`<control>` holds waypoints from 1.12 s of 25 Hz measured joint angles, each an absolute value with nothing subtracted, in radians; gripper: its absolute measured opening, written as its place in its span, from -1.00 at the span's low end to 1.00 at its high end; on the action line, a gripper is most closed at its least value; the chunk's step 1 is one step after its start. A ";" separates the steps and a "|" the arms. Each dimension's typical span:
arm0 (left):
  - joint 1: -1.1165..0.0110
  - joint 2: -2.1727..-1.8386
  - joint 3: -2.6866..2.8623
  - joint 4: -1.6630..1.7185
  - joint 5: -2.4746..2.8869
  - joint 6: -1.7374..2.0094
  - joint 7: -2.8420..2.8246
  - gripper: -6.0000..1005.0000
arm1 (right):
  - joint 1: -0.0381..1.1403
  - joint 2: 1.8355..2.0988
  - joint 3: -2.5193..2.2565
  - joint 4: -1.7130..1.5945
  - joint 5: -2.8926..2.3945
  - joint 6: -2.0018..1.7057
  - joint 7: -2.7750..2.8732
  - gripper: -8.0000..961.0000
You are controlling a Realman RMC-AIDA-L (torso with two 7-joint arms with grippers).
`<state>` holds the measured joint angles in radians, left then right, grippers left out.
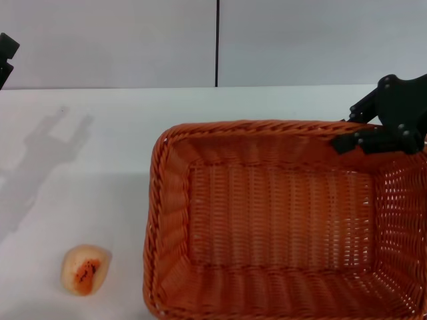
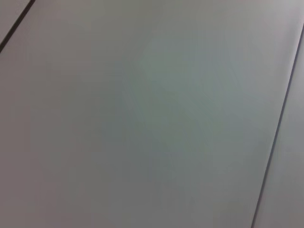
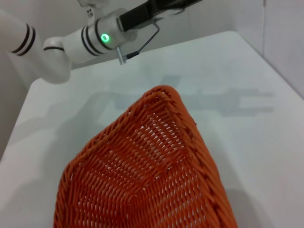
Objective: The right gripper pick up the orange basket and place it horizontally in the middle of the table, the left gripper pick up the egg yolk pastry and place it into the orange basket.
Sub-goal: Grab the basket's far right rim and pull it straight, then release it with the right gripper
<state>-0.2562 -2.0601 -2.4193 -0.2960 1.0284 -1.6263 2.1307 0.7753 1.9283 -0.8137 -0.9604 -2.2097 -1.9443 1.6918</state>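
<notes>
Black right gripper is at the far rim at two o'clock of the big bright-orange woven basket, presumably to steer it lengthwise toward the middle of the plain white table. Small cream-peach egg yolk pastry waits at eight o'clock, apart. Left gripper parked at ten o'clock; grip unclear.

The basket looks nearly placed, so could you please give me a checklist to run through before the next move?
1. Right gripper at the basket's far right rim: ok.
2. Grip closed on the rim: cannot tell.
3. Basket long side across the table: ok.
4. Basket resting on the table: cannot tell.
5. Basket interior empty: ok.
6. Pastry apart from the basket, on its left: ok.
7. Left gripper raised at the far left, away from the pastry: ok.
</notes>
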 joint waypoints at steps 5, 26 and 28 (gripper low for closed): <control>-0.256 -2.060 -2.419 -0.296 1.029 -1.626 2.131 0.25 | 0.764 1.925 -0.784 -0.945 -2.209 -1.936 1.670 -0.66; -0.262 -2.060 -2.410 -0.283 1.032 -1.631 2.131 0.25 | 0.828 1.916 -0.814 -0.818 -2.272 -1.815 1.598 -0.66; -0.262 -2.060 -2.408 -0.278 1.032 -1.631 2.131 0.25 | 0.837 1.916 -0.822 -0.817 -2.273 -1.815 1.598 -0.66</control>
